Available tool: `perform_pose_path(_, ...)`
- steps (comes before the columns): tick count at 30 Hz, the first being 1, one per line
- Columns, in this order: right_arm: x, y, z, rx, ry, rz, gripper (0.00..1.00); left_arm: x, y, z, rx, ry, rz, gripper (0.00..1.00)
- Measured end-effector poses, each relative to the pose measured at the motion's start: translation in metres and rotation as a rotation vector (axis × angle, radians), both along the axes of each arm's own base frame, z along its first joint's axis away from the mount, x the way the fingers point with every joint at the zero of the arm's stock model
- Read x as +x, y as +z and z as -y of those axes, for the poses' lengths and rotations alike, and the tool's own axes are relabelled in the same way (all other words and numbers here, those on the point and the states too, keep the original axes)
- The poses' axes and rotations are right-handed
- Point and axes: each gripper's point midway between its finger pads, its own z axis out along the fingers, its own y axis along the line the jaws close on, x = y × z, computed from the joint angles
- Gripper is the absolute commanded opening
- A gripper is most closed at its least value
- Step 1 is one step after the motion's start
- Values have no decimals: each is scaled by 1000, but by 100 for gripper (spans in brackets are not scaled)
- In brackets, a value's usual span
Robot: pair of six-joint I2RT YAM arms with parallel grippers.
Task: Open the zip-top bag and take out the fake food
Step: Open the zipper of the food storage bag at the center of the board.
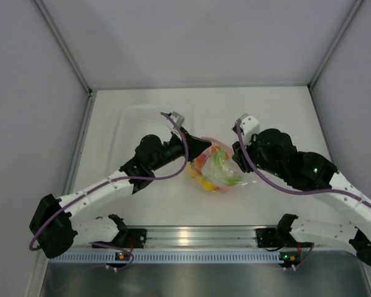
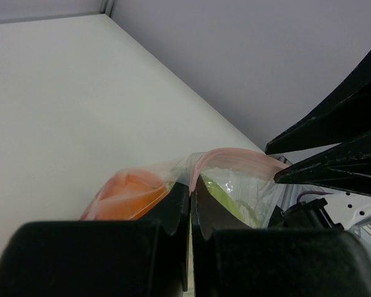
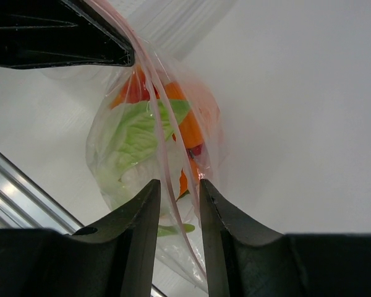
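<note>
The right wrist view shows the right pincer (image 3: 175,189) parted, straddling the pink strip (image 3: 162,142) of one zip-top bag (image 3: 108,179); the left pincer (image 2: 191,195) clenches its rim.

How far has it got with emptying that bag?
Done: both grippers are at the mouth of the zip-top bag. In hand: the left gripper is shut on the bag's edge by the pink zip strip; the right gripper straddles the strip, not pinching yet. Left: pulling the mouth open and taking out the fake food, all inside.
</note>
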Motion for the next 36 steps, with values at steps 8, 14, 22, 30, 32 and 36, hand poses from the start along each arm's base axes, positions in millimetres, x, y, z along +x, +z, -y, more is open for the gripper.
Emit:
perform_pose_path(8,10,6,11,19,-67,25,32,0,-1,0,6,-3,8,0)
perform_pose_path(14,23,3,21,20,-135,23,32,1,-1,-1,8,-1,10,0)
perform_pose_path(22,29,-3,25,37,-160,4,32,-1,1,-2,5,-6,15,0)
perform_pose_path(30,19,-16,12,47,-73,-47,34,-2,1,-2,5,-11,15,0)
perform_pose_path(32,15,-20,9,50,-42,-63,34,-2,1,-2,5,-11,15,0)
perform_pose_path(36,6,-26,8,58,-9,-79,36,-1,0,-3,6,-10,14,0)
